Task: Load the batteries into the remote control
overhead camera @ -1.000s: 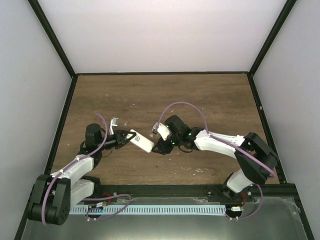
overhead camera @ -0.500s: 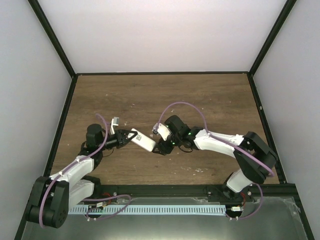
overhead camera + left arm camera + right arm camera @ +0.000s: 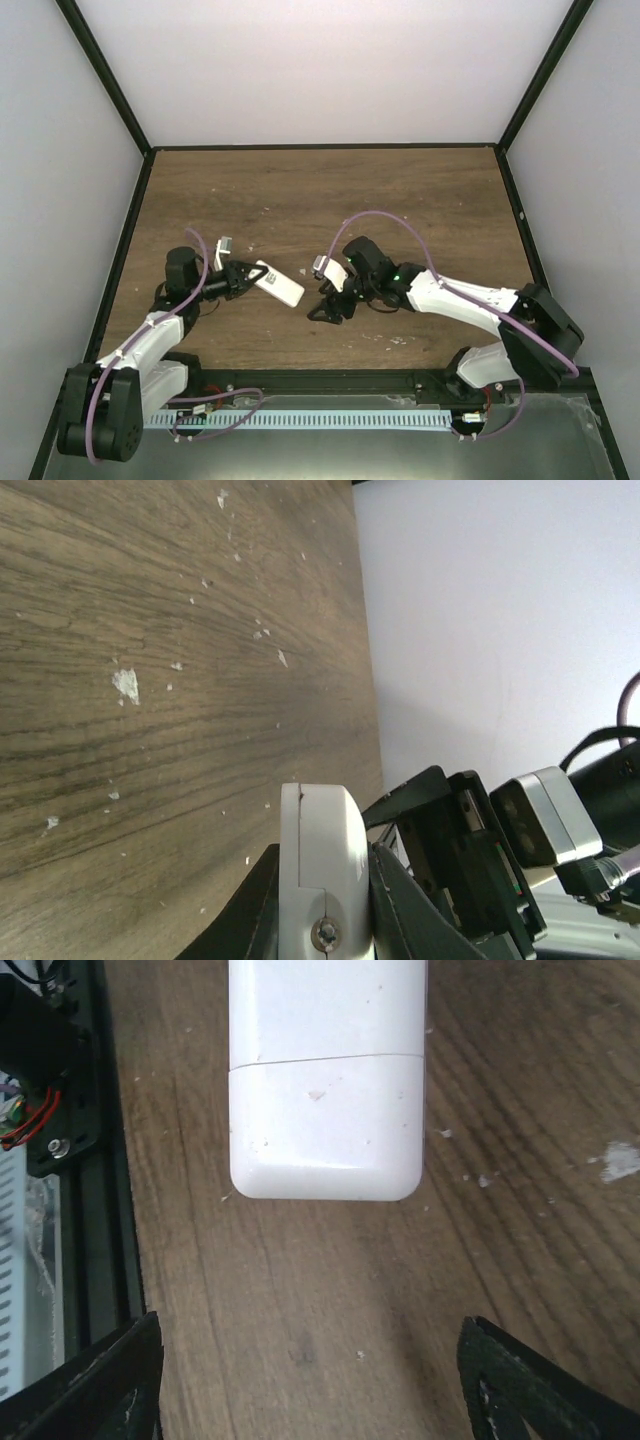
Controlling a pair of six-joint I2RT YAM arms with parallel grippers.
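Note:
The white remote control (image 3: 280, 285) is held off the wooden table by my left gripper (image 3: 250, 279), which is shut on its left end. In the left wrist view the remote's end (image 3: 322, 850) stands edge-up between the two dark fingers (image 3: 395, 890). My right gripper (image 3: 326, 306) is open and empty, just right of the remote's free end and apart from it. In the right wrist view that rounded end (image 3: 325, 1110), crossed by a seam, lies ahead of my wide-open right gripper (image 3: 310, 1370). No blue batteries show in any view.
A black frame rail and a metal trough (image 3: 320, 418) run along the near edge. White walls close the table on three sides. The right arm's wrist (image 3: 470, 850) shows close behind the remote in the left wrist view.
My right gripper has drawn back from the remote's end toward the near edge, leaving a gap. My left gripper has shifted slightly left with the remote.

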